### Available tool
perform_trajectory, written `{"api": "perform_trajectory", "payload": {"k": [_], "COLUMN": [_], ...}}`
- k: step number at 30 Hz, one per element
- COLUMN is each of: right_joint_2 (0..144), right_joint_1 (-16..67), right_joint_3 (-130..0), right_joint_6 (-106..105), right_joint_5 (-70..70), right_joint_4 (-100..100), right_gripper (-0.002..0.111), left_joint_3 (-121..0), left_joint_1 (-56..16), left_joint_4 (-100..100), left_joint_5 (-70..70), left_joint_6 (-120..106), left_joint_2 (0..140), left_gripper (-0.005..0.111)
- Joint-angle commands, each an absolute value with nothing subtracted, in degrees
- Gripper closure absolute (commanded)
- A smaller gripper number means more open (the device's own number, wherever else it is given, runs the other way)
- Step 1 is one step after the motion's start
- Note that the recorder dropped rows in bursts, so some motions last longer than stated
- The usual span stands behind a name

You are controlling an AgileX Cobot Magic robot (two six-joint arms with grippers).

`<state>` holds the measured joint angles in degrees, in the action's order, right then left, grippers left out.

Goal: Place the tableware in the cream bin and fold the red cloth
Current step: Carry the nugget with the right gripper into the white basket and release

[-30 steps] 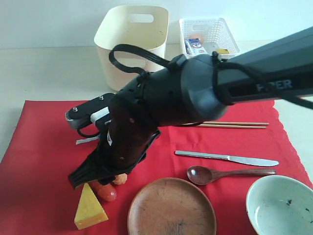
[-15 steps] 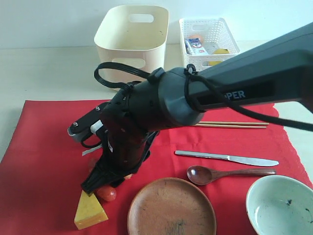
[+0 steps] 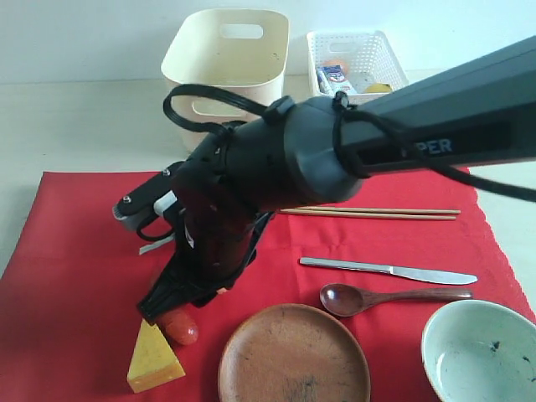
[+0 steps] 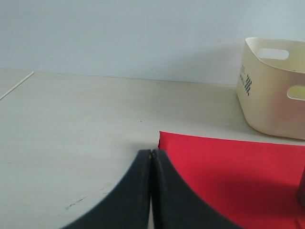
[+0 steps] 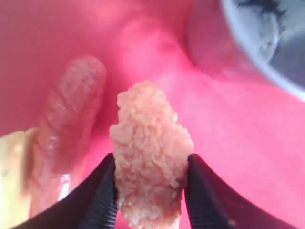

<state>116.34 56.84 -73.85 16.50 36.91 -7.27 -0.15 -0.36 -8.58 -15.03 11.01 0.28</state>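
Right pincer (image 5: 151,164) narrower now, around crumbly nugget (image 5: 150,124), above red cloth (image 3: 75,251)

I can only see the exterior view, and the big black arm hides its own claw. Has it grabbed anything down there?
Observer: Yes. The right wrist view shows the right gripper with its black fingers pressed on both sides of a pale orange crumbly lump of food.
Operator: Is there a second arm? I see none.
Observer: Yes. The left gripper is shut on nothing, near a corner of the large bright red cloth.
Operator: Anything on the tall cream plastic bin that I miss?
Observer: A small black chequered mark on one end wall.
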Motion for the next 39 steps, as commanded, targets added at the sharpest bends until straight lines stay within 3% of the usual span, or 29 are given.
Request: {"api": "perform_trajectory", "payload": {"k": [1,9,16,39], "right_joint_2": [111.4,102.7,99.3,105.7], "right_joint_1": [56.7,56.4,54.4,27.3], "right_joint_3": [-74.1,-74.1,-74.1,-74.1], "right_joint_6": [16.4,18.7,30.2,30.1], "right_joint_5": [36.7,35.9,38.6,30.4], "right_joint_4": [-7.5,-10.0,-23.7,-24.0], "right_gripper": [0.108,0.108,0.108,0.108], "left_joint_3": [0.0,0.0,0.0,0.0], "left_joint_1": [-0.8,-0.8,-0.8,-0.8], "left_joint_4": [-9.0,-9.0,-9.0,-9.1], "left_joint_5": [-14.7,-14.7,-14.7,-14.7], "left_joint_6": [11.0,11.0,11.0,11.0], "left_joint_2": [0.0,0.0,0.0,0.0], "left_gripper": [0.104,0.104,0.104,0.104]}}
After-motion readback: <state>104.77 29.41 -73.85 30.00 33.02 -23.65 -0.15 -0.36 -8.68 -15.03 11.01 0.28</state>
